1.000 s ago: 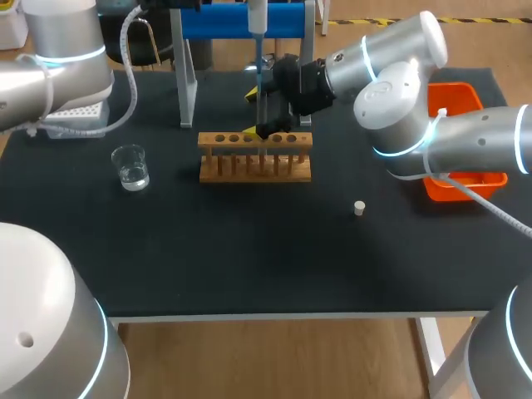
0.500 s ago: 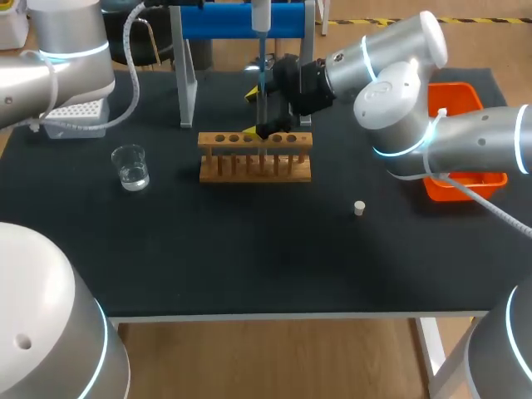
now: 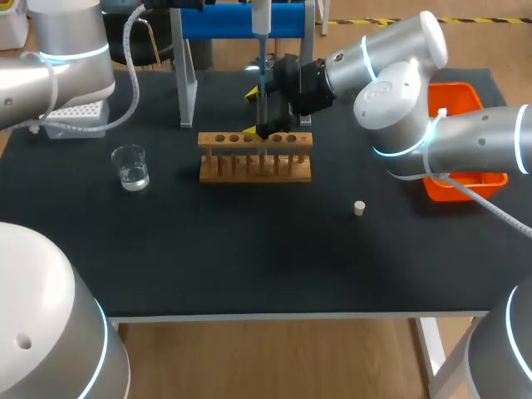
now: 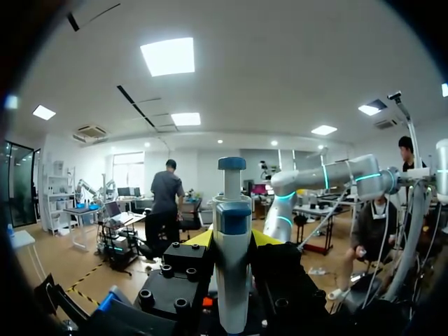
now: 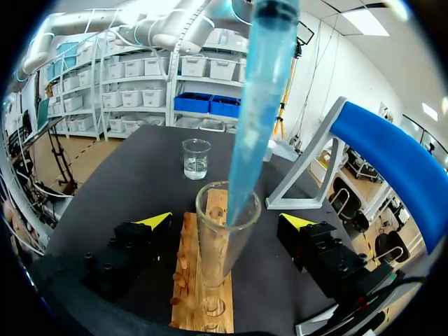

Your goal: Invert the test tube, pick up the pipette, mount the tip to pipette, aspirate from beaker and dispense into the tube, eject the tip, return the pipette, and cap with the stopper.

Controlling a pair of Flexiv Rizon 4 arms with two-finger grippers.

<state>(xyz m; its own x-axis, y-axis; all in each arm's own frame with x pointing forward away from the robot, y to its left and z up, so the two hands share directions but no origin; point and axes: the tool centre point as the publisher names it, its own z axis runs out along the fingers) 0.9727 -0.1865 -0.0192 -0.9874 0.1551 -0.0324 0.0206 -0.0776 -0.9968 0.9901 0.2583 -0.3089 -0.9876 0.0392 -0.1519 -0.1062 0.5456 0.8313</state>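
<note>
A white and blue pipette (image 4: 232, 245) stands upright between the yellow tips of my left gripper (image 4: 232, 239), which is shut on it. In the head view the pipette (image 3: 260, 17) hangs over the wooden rack (image 3: 255, 156). Its blue tip (image 5: 255, 105) reaches down into the mouth of the glass test tube (image 5: 222, 241), which stands upright in the rack (image 5: 190, 280). My right gripper (image 5: 225, 229) is open, with one finger on each side of the tube and neither touching it. The beaker (image 3: 130, 166) holds clear liquid at the left. The small stopper (image 3: 359, 208) lies on the mat to the right.
A blue pipette stand (image 3: 241, 21) rises behind the rack. The tip box (image 3: 75, 116) sits at the far left and an orange bin (image 3: 461, 179) at the right edge. My right arm (image 3: 391, 75) stretches across from the right.
The left arm shifted slightly a second ago, carrying the pipette a touch to the right. Nothing has visibly moved in the last half second.
</note>
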